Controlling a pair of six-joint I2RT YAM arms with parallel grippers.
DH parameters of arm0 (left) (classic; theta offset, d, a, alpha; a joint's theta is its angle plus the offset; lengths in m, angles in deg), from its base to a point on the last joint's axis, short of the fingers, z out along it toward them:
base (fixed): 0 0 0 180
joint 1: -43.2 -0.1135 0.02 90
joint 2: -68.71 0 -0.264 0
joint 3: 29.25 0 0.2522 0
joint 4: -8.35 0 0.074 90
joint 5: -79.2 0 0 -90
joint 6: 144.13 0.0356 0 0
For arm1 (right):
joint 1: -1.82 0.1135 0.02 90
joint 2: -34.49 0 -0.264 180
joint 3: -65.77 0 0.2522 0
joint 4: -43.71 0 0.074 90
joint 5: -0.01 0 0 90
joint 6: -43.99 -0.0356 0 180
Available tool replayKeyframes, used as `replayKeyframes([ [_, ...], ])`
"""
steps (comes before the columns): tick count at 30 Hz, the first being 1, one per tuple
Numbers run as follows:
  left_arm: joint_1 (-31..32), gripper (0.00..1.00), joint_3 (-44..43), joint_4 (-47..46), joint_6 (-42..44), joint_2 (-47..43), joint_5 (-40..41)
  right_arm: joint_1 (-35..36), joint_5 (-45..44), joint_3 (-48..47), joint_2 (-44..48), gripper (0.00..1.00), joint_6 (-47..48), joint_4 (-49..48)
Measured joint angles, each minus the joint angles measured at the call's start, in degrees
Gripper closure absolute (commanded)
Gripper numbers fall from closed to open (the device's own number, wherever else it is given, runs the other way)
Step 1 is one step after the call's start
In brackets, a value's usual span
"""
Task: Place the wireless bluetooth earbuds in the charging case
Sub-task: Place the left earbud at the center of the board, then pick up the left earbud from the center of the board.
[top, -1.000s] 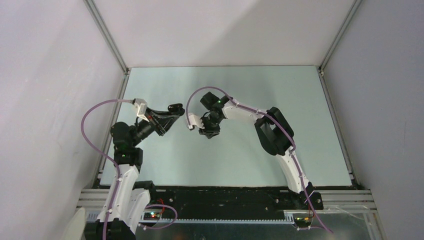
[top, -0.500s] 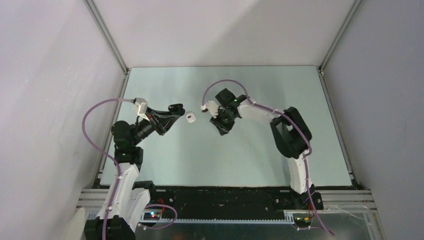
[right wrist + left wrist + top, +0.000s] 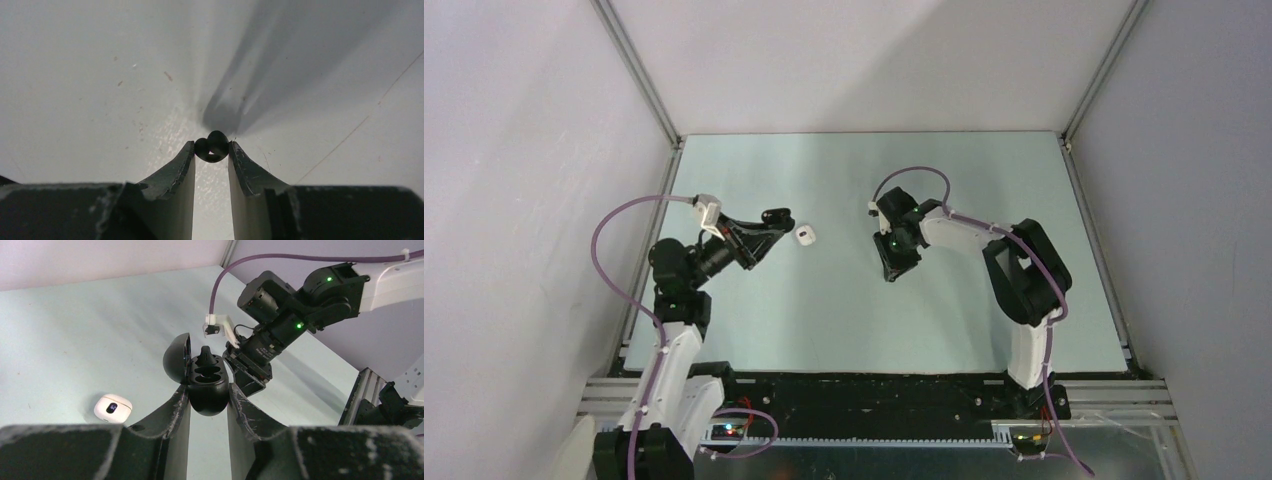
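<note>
A black earbud [image 3: 212,146] is pinched between the fingertips of the right gripper [image 3: 211,151], close over the counter [image 3: 844,320]; whether it touches the surface cannot be told. Well apart, to the left, a black charging case [image 3: 206,392] is clamped in the left gripper [image 3: 207,397], its lid swung open. A second black earbud [image 3: 205,355] is seen standing in the case's far socket. A closed white case [image 3: 113,407] lies on the counter just beside the left gripper.
</note>
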Motion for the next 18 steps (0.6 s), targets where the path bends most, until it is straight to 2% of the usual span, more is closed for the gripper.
replayKeyframes([
  [2,0.0,1.0,0.0,0.1,0.0,0.2,0.0,-0.2,-0.4,-0.2,-1.5,0.67,-1.4,-0.2],
  [4,0.0,1.0,-0.2,0.5,0.0,0.4,0.0,-0.4,-0.3,-1.3,-2.7,0.6,-2.6,0.7],
  [10,0.0,1.0,-1.3,1.8,0.1,1.0,0.0,-1.3,-0.7,-2.6,-3.4,0.55,-3.8,0.5],
  [11,0.0,1.0,-1.5,1.9,0.1,1.2,0.0,-1.7,-0.4,-2.6,-3.4,0.51,-3.7,0.5],
  [13,0.0,1.0,-1.8,2.1,0.2,1.5,0.1,-2.7,0.1,-2.6,-3.3,0.46,-3.3,0.6],
  [18,0.0,1.0,-2.0,2.3,0.7,1.8,0.1,-5.6,5.2,-2.6,-0.5,0.45,2.3,1.7],
])
